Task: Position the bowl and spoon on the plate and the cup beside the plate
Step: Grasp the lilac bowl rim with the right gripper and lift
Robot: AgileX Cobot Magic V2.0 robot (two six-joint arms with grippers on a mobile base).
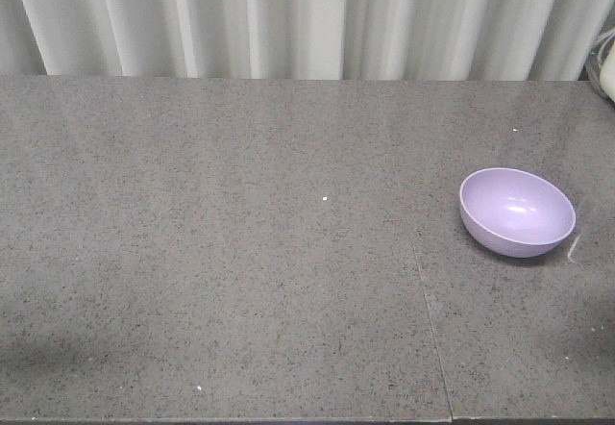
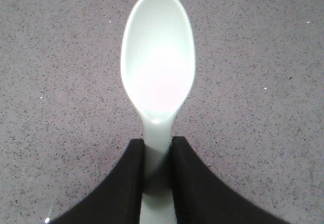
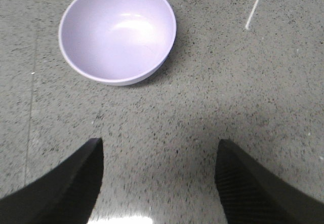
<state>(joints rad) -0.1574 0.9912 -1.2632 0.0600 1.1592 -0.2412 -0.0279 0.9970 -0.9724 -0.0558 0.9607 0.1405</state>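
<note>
Pinches the spoon (image 2: 158, 67) by its handle in the left gripper (image 2: 158, 142) above the counter (image 2: 263, 133), scoop aimed at 12 o'clock, lengthwise 6-to-12; hangs the right gripper (image 3: 159, 143) spread wide, bowl (image 3: 117, 31) at 11 o'clock

No writing, label, brand, number or sign can be read in any of the views. The bowl (image 1: 517, 212) shows a plain lavender surface, the spoon (image 2: 158, 67) is plain pale mint, and the grey countertop (image 1: 240, 281) carries only its own speckle.
</note>
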